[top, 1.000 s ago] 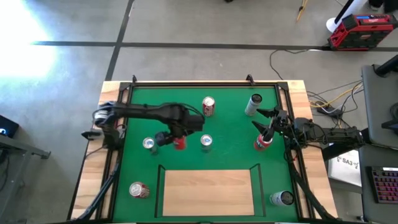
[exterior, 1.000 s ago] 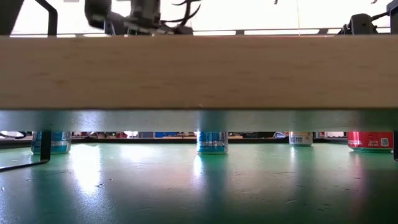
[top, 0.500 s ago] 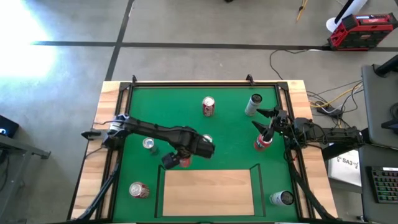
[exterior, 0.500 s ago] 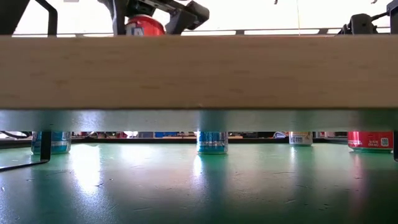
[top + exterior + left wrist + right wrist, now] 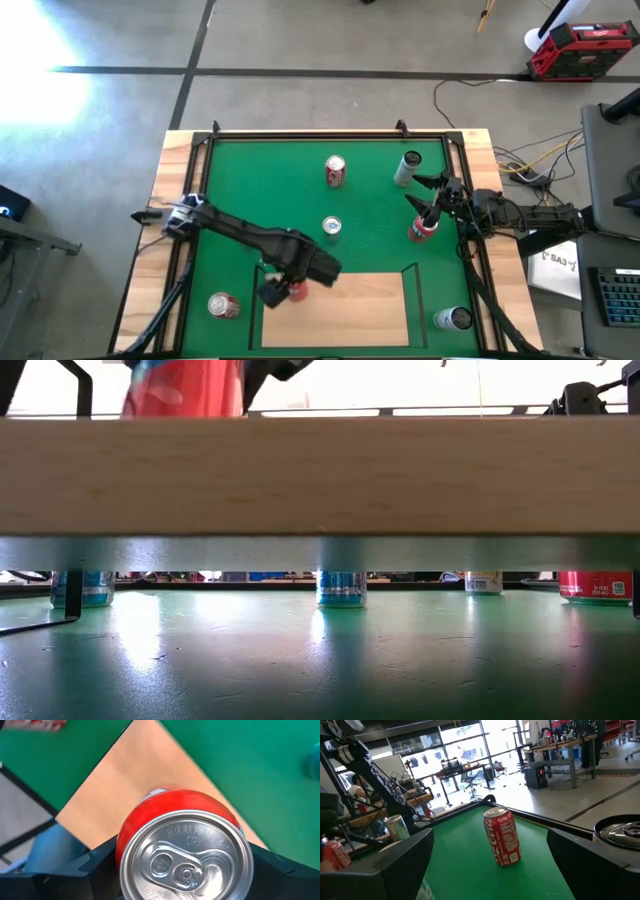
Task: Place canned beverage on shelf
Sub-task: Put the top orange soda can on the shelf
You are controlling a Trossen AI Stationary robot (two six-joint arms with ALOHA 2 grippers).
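Observation:
My left gripper (image 5: 285, 290) is shut on a red can (image 5: 185, 855), over the far left corner of the shelf (image 5: 340, 310). The shelf is a pale wood board with a black rail at the mat's near edge. The low view shows the can (image 5: 185, 390) above the board's front edge (image 5: 320, 475), which hides the can's bottom. I cannot tell whether it rests on the board. My right gripper (image 5: 428, 200) is open at the mat's right side, beside another red can (image 5: 422, 228), and touches nothing. My left gripper pinches the red can by its side wall just below the top rim (image 5: 125, 845), one finger (image 5: 100, 865) on each side. The fingers point down from above. The can stands upright, its silver top facing up.
On the green mat stand a red can (image 5: 335, 170) and a white can (image 5: 408, 168) at the far side and a blue can (image 5: 331, 228) in the middle. A red can (image 5: 222, 305) lies left of the shelf. A silver can (image 5: 452, 318) stands right of the shelf.
My left gripper has carried the red can from the mat's middle toward the table's near edge, to over the shelf's far left corner. The can has stayed upright in the hold.

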